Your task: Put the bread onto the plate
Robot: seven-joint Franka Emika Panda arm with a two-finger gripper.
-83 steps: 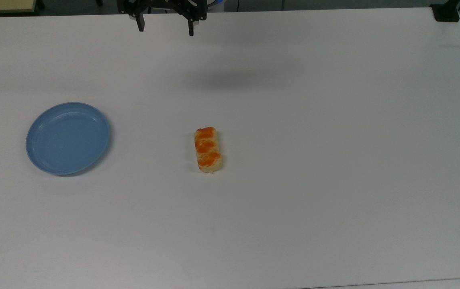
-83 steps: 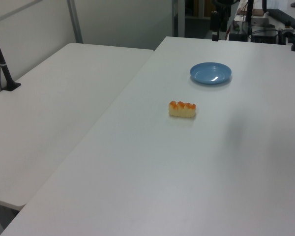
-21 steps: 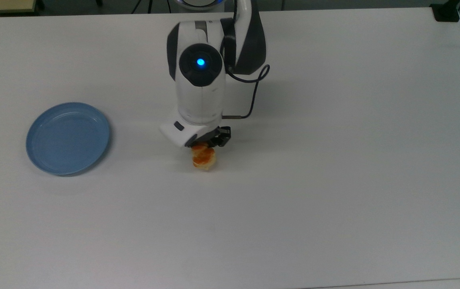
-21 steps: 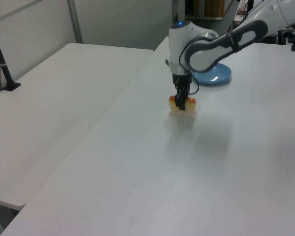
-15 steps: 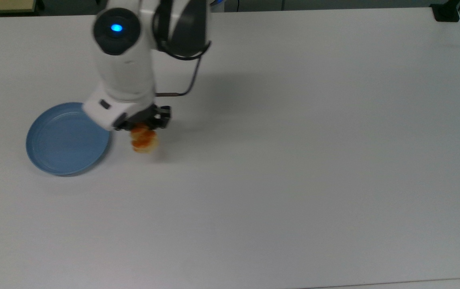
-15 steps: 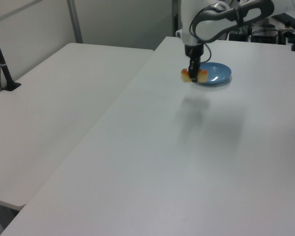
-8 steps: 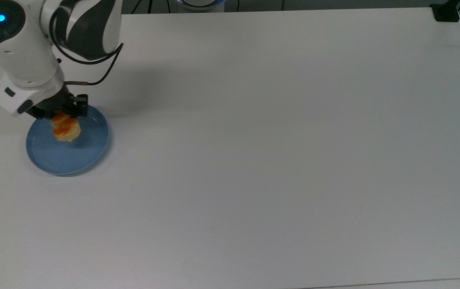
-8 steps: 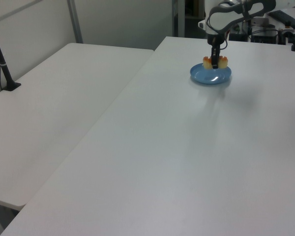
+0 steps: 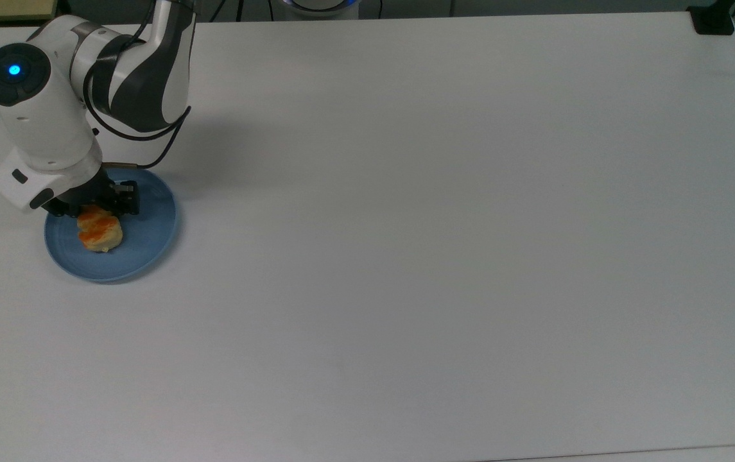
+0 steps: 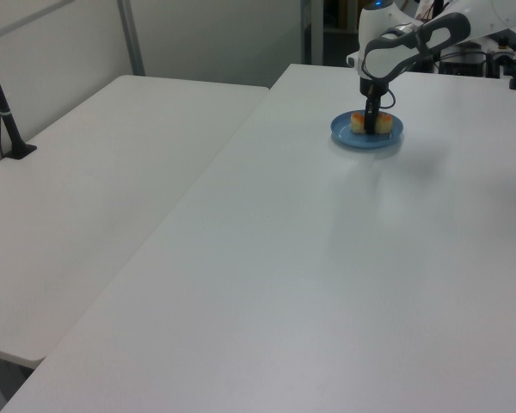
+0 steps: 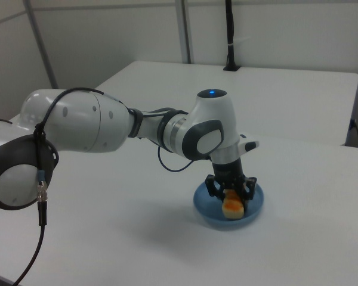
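The light-blue plate lies near the top view's left edge. The bread, pale yellow with orange-brown marks, sits low inside the plate, toward its left side. My gripper points straight down over the plate and is opening around the bread's middle. In the left view a dark finger crosses the bread on the plate, with the gripper above it. In the right view the gripper straddles the bread, which touches the plate; the bread's far end is hidden by the hand.
The white arm reaches in from the top view's upper left, a black cable looping beside the plate. A black clamp base sits at the table's far right corner. A second white table adjoins, with a black post.
The gripper took hold of the bread at mid-table, lifted it and carried it to the top view's left. Then it came down, so the bread now sits in the plate.
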